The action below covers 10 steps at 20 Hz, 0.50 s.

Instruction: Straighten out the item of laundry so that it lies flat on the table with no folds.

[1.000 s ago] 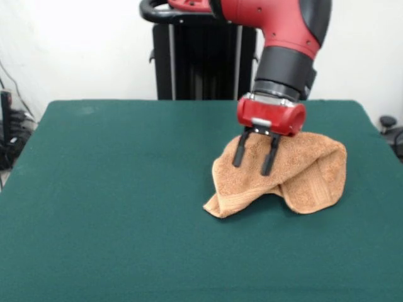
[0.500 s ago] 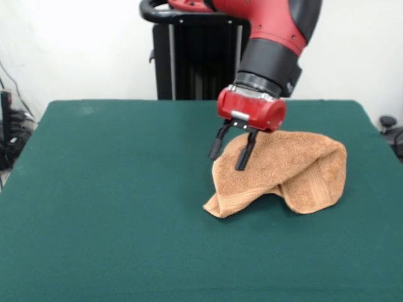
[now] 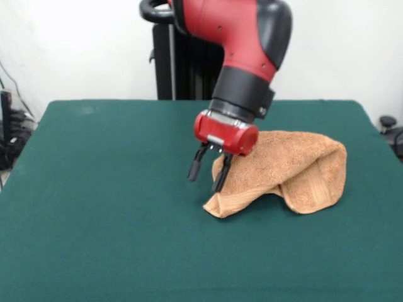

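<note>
The orange-tan towel (image 3: 289, 167) lies bunched and folded over itself on the right half of the green table (image 3: 101, 207), with one corner pointing toward the front at its left end. My gripper (image 3: 206, 177) hangs from the red and black arm at the towel's left edge. Its two black fingers (image 3: 194, 170) are apart and hold nothing. The right finger is in front of the towel's left edge; whether it touches the cloth I cannot tell. The left finger is over bare felt.
The robot's black pedestal (image 3: 189, 63) stands behind the table's far edge. A white wall is behind it. Cables and dark gear (image 3: 9, 135) sit off the table's left side, and a dark object (image 3: 389, 126) off its right side.
The gripper has moved left and a little lower, from over the towel's middle to its left edge. The towel's shape has not changed.
</note>
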Motion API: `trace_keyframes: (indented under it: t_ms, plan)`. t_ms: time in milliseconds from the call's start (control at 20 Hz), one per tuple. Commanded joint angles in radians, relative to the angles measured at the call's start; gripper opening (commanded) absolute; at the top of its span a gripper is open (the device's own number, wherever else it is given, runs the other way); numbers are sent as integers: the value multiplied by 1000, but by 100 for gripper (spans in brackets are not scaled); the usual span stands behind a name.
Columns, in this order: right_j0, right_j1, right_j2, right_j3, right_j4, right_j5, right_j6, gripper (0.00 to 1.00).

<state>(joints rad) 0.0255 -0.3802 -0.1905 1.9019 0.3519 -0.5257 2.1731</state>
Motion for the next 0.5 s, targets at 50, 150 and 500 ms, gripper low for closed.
trace_keyframes:
  t_ms: [50,150,500]
  plan:
    - [-45,66,189,-78,-81,134,131,100]
    - [-59,61,208,-69,-99,144,136,100]
    - [-160,0,347,3,-207,216,166,100]
